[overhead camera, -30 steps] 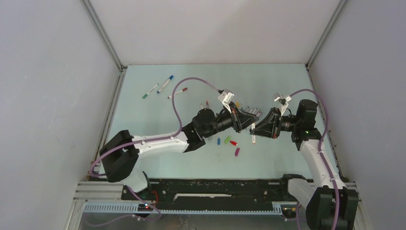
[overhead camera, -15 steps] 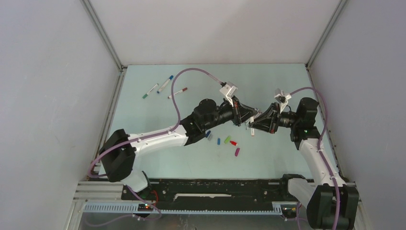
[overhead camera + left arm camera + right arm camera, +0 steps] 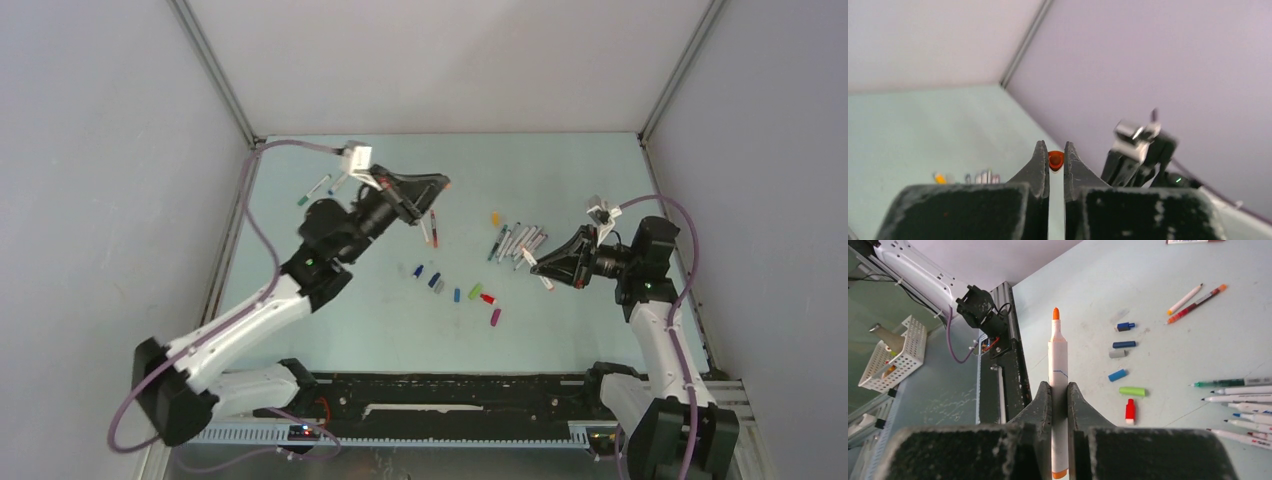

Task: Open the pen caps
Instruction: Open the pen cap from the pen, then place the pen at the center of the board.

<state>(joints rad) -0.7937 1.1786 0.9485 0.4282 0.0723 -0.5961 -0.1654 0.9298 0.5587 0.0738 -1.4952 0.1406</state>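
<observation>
Since the orange cap [image 3: 1056, 160] sits pinched at the tips of our left gripper [image 3: 1056, 150], held up off the table [image 3: 1158, 270], and its pen [image 3: 1058, 355] stands clamped, bare-tipped, between the fingers of our right gripper [image 3: 1059, 388], we judge this pen opened.

Much of the job looks done. Loose caps [image 3: 1124, 344] in blue, grey, green and red lie on the table just ahead of the right gripper, and a row of uncapped pens [image 3: 1243, 396] lies to its side.

As far as we see, at least two capped pens [image 3: 316, 188] are left, lying beside the left gripper near the far left edge. Two more pens [image 3: 432, 228] below that gripper we cannot judge. Both held pieces need setting down.

The only container we see is a white basket [image 3: 893, 355] off the table, past the rail beside the right gripper. Something lies in it, too unclear to name.
</observation>
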